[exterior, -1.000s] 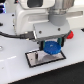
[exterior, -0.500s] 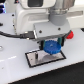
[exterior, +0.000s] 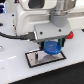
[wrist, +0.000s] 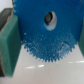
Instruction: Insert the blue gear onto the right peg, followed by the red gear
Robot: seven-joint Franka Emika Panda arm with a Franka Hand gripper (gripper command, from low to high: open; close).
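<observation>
My gripper (exterior: pixel 51 45) is shut on the blue gear (exterior: pixel 52 49), a wide toothed disc held just above the right part of the black-edged light grey plate (exterior: pixel 35 61). In the wrist view the blue gear (wrist: pixel 47 40) fills most of the picture, with its hub hole facing the camera and a green finger pad (wrist: pixel 9 42) pressed against its edge. One thin dark pin (exterior: pixel 36 56) stands on the plate's left half. The right peg is hidden under the gear. The red gear (exterior: pixel 71 36) lies on the table at the exterior view's right, partly behind the arm.
The white arm (exterior: pixel 35 17) and its black cable (exterior: pixel 15 36) fill the upper part of the exterior view. The plate lies on a white table (exterior: pixel 15 70).
The gripper has kept the blue gear at about the same spot above the plate. The red gear has not moved.
</observation>
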